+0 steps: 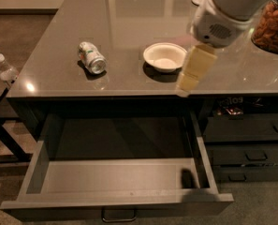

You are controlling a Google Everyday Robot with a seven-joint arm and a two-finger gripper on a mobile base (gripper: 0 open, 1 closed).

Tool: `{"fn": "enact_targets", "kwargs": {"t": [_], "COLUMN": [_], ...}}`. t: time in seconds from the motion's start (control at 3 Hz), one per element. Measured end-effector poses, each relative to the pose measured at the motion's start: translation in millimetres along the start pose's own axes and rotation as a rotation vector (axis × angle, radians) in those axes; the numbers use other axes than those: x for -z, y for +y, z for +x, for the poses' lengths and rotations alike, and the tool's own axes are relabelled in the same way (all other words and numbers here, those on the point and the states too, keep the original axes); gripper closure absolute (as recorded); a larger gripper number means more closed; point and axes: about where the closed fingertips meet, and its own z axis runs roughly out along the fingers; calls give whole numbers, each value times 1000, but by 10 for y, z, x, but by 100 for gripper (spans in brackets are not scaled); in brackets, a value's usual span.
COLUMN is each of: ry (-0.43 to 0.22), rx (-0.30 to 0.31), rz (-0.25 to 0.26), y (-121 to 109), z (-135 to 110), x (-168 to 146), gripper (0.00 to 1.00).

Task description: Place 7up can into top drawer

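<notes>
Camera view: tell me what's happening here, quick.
A one-arm robot is working at the counter. Its gripper hangs above the counter's front edge, just right of the white bowl. The 7up can lies on its side left of the bowl, untouched. The top drawer below stands pulled open, can not yet inside.
</notes>
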Motion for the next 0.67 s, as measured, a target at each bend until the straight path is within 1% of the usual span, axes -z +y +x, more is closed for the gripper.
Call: {"fn": "enact_targets", "kwargs": {"t": [0.33,0.67], "ry": [-27,-31], "rx": [-38,-35], "rz": [-47,-48], "y": [-416,-433], "z": [-482,-512], "x": [-565,-577], "gripper": [0,0]}}
